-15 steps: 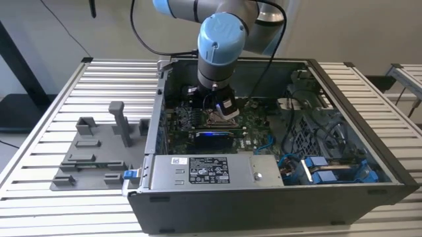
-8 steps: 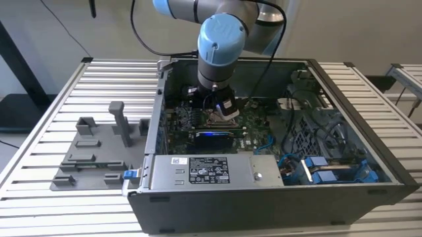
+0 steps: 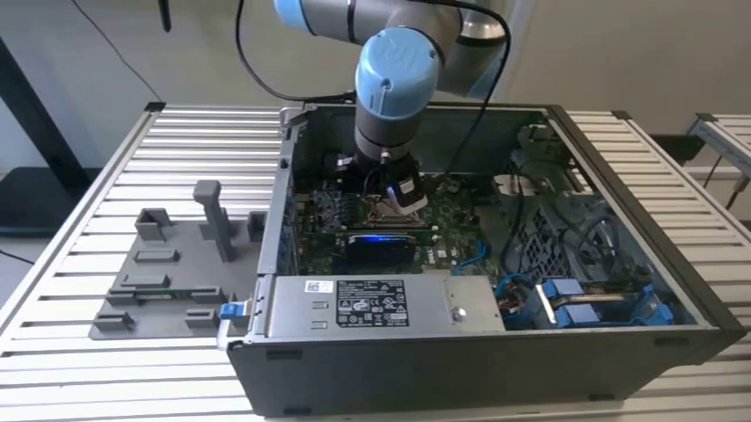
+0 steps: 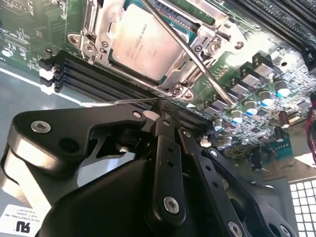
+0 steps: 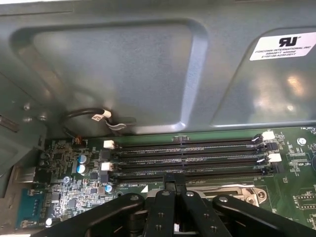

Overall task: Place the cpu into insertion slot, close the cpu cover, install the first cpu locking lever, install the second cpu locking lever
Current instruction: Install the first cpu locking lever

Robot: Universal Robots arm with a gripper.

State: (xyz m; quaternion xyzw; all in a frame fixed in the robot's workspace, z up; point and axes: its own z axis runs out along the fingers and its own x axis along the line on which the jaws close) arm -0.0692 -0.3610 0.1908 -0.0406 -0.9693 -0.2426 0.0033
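In the second wrist view the gripper [image 4: 163,109] has its black fingers drawn together, holding nothing, near a thin silvery locking lever [image 4: 190,52] just beside the socket. That lever slants across the cpu cover [image 4: 195,59], which lies closed around the cpu [image 4: 143,44] seated in the insertion slot [image 4: 94,29]. Black memory slots [image 5: 187,158] run alongside on the green motherboard [image 4: 29,24]. In the exterior view the arm [image 3: 393,79] reaches down into the open computer case [image 3: 657,264], which stands on a slatted surface [image 3: 70,264].
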